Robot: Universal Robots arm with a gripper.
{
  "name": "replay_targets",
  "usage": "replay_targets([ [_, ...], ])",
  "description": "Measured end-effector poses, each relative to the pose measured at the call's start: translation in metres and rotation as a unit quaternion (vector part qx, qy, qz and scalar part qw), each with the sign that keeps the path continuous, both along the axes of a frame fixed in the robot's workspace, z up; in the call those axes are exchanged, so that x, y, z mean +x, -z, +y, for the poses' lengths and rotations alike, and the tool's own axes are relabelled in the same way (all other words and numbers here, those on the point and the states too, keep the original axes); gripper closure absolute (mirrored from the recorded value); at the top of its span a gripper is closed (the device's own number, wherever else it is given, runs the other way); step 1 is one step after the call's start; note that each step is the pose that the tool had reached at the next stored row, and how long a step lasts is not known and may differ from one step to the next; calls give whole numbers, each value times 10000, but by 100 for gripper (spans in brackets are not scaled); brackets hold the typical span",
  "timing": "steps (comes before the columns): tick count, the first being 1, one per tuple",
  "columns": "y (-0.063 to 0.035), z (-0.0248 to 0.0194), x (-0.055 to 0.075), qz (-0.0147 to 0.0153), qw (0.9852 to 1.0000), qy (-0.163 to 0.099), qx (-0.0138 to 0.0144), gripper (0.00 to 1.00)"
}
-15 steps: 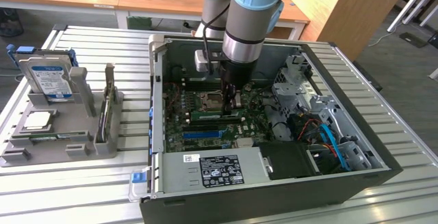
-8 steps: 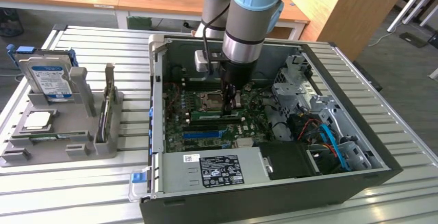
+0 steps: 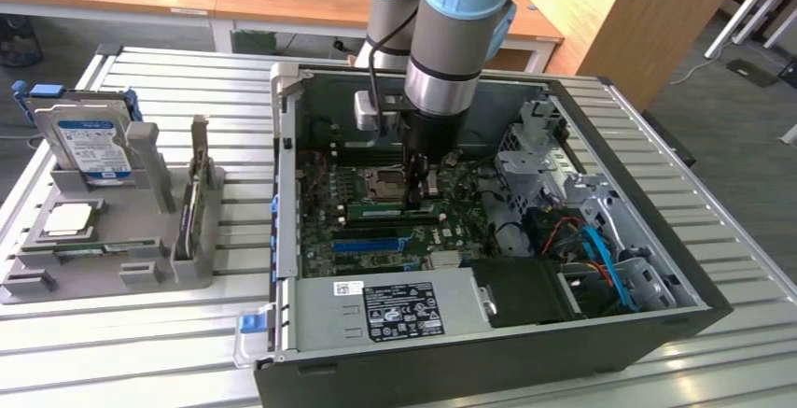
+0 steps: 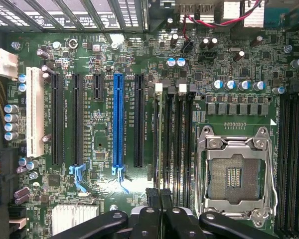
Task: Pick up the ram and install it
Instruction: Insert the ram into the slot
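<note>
The ram is a narrow green stick standing on edge in the memory slots beside the open processor socket inside the computer case. My gripper reaches straight down into the case, and its dark fingers are closed on the ram's top edge near one end. In the wrist view the gripper has its fingertips pressed together right over the row of black memory slots, next to the socket. I cannot tell whether the ram is fully seated.
A grey holder tray on the exterior view's left carries a blue-labelled hard drive and a silver-topped processor chip. Inside the case, the power supply, a drive cage and loose cables lie off to the sides of the gripper.
</note>
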State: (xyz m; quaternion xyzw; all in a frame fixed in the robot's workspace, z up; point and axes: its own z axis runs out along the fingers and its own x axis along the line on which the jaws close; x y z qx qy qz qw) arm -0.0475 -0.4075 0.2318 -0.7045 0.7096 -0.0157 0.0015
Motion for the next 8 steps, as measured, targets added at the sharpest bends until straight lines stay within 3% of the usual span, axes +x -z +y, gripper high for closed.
replay_targets([
  [5,0,0,0,0,10000,0,0,88],
  [8,0,0,2,16,10000,0,1,88],
])
